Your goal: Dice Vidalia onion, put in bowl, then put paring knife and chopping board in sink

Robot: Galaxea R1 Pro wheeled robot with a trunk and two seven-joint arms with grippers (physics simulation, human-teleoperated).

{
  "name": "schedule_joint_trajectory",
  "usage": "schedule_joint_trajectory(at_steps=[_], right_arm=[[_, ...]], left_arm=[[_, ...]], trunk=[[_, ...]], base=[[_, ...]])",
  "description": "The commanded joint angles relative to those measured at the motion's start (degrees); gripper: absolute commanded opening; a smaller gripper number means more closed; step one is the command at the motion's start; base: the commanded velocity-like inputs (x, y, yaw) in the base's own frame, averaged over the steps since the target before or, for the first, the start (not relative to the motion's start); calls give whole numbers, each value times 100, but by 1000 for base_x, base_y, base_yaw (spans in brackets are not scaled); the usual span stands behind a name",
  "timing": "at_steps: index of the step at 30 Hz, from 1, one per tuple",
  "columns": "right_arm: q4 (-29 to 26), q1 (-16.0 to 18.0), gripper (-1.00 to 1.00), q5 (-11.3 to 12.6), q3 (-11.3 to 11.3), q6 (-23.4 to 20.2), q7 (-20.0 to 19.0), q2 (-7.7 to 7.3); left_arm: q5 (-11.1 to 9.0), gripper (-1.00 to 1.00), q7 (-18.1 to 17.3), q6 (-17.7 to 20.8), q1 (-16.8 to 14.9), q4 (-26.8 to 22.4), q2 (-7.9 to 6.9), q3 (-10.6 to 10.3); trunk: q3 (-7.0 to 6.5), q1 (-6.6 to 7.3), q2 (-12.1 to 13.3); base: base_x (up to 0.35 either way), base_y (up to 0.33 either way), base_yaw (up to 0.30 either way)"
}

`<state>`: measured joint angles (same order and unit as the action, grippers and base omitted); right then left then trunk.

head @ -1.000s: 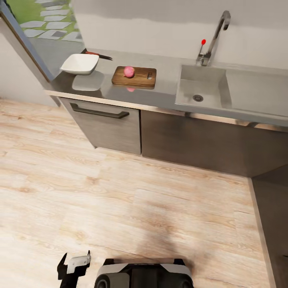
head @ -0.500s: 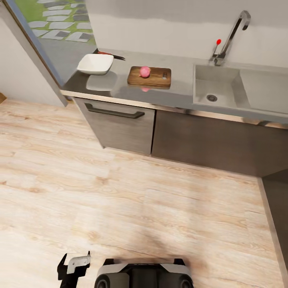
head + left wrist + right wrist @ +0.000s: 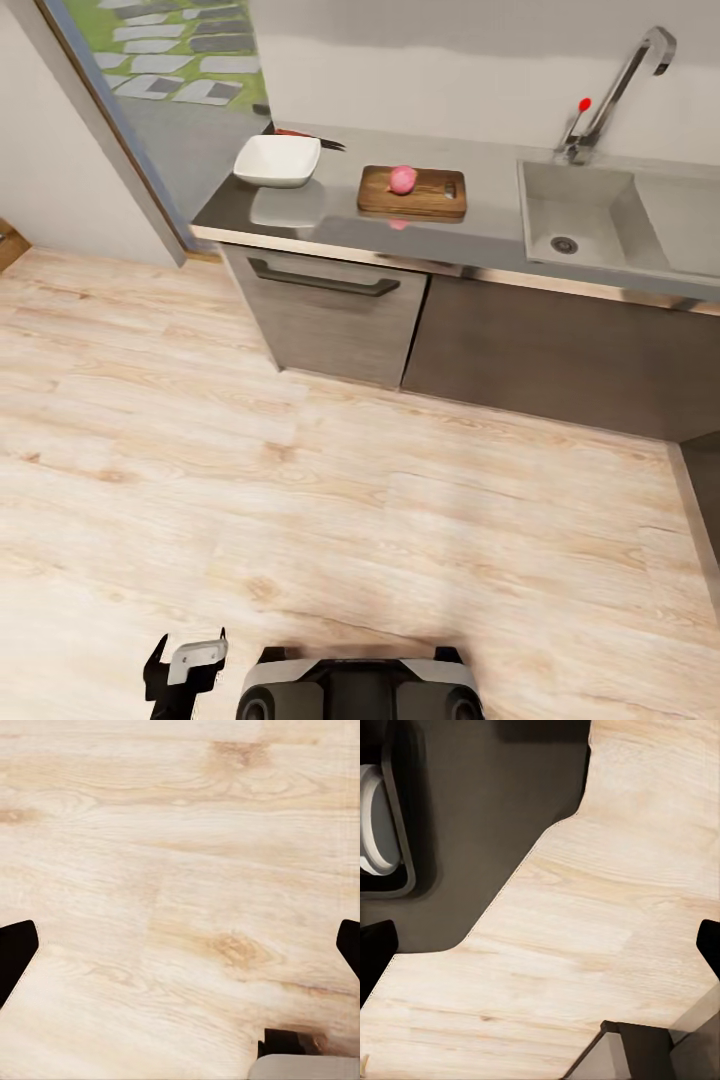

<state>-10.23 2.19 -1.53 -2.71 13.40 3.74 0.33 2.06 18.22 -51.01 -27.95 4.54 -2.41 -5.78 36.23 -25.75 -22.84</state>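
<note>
The pinkish Vidalia onion point(image 3: 403, 180) rests whole on the brown chopping board point(image 3: 425, 194), which lies on the grey countertop point(image 3: 340, 225). Left of the board stands the white bowl point(image 3: 277, 160). Behind the bowl, against the wall, lies the paring knife point(image 3: 304, 138) with its red handle. Right of the board is the steel sink point(image 3: 585, 205), with nothing in its basin. My left gripper point(image 3: 186, 662) hangs low beside my base, far from the counter, and in its wrist view the left gripper point(image 3: 180, 952) is open over bare floor. The right gripper point(image 3: 540, 952) is open too, above floor and my dark base.
A grey tap point(image 3: 625, 85) with a red knob stands behind the sink. Under the counter are dark cabinets and a drawer with a bar handle point(image 3: 324, 281). Wide wooden floor point(image 3: 330, 500) lies between me and the counter. A glass door point(image 3: 150, 100) stands at the left.
The whole head view has shifted, so the counter and its things sit further right in the picture; the camera moved. The things and my left gripper have kept their places.
</note>
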Motion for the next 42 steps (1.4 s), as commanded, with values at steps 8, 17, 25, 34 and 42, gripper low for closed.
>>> schedule_joint_trajectory(at_steps=[8, 17, 25, 34, 42], right_arm=[[3, 0, 100, -14, -28, 13, 39, 2], [8, 0, 100, 7, -26, 9, 10, 32], [32, 0, 100, 9, -28, 20, 4, 139], [32, 0, 100, 4, -20, 542, 4, 122], [30, 1, 100, 7, -8, 805, 10, 110]], left_arm=[[22, 100, 51, 51, -8, 17, 2, -46], [22, 100, 50, 79, -8, 20, 7, -46], [22, 100, 50, 102, -8, 21, 5, -46], [22, 100, 50, 219, -8, 20, 3, -46], [22, 100, 43, 230, -8, 20, 10, -46]], trunk=[[6, -3, -8], [6, -3, -8], [-48, -3, -8], [-128, -3, -8], [-197, -3, -8]], base=[[0, 300, 0], [0, 300, 0], [0, 300, 0], [0, 300, 0], [0, 300, -71]])
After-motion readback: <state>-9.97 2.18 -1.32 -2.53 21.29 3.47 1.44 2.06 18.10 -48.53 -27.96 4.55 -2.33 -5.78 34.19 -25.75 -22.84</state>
